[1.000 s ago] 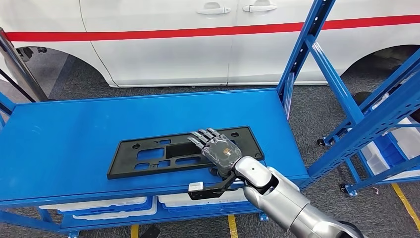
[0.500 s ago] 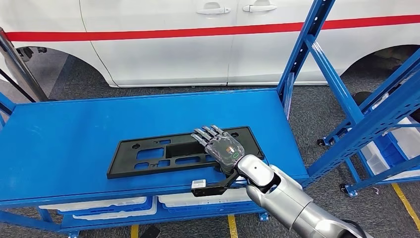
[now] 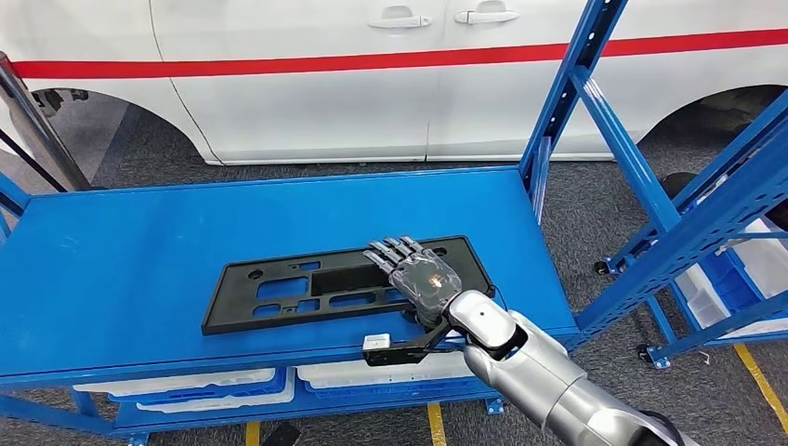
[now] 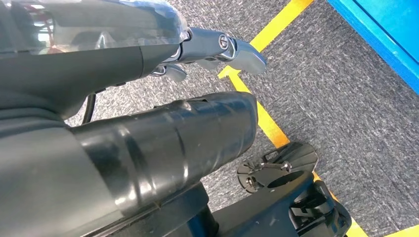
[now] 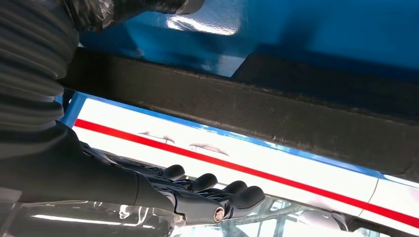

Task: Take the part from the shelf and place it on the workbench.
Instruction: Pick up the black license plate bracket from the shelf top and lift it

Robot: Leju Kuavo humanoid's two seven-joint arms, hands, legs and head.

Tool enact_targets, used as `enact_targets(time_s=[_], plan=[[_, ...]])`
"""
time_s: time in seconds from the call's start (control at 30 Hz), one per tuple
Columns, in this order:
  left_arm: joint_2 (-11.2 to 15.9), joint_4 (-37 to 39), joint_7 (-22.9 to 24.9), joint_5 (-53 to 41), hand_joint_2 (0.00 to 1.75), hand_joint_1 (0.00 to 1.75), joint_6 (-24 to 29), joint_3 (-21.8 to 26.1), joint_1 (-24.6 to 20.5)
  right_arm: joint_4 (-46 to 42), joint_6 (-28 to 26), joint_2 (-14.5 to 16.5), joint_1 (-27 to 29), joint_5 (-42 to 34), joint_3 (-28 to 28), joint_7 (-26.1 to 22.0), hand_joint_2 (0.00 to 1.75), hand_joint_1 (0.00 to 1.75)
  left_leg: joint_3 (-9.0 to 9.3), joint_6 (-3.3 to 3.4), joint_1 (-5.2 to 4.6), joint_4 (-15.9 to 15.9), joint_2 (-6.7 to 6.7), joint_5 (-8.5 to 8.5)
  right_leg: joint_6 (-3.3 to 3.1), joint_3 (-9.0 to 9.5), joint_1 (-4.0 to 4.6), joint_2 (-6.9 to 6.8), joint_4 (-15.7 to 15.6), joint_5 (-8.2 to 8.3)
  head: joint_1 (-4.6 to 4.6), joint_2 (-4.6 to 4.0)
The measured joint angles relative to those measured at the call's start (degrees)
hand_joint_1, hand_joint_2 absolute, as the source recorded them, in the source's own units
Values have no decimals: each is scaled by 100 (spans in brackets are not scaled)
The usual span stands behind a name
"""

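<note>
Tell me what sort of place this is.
Probably a car assembly or repair workshop: a white vehicle stands behind blue steel shelving, a black plastic car part lies on the shelf, and yellow floor lines mark lanes.

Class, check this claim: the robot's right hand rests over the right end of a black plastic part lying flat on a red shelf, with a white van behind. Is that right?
Not quite. The shelf is blue, not red; the red is just the stripe on the white van. The head view shows it. The rest holds: the right robot hand is over the right end of the black part, which lies flat.
</note>
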Motion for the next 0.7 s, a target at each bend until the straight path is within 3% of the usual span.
enact_targets(time_s=[0.7], plan=[[7, 0, -2, 79, 0, 0, 0, -9, 7, 608, -389, 15, -224, 726, -2, 479, 175, 0, 45, 0, -1, 0, 0, 0, 0, 41, -1, 0, -2, 0, 1, 0]])
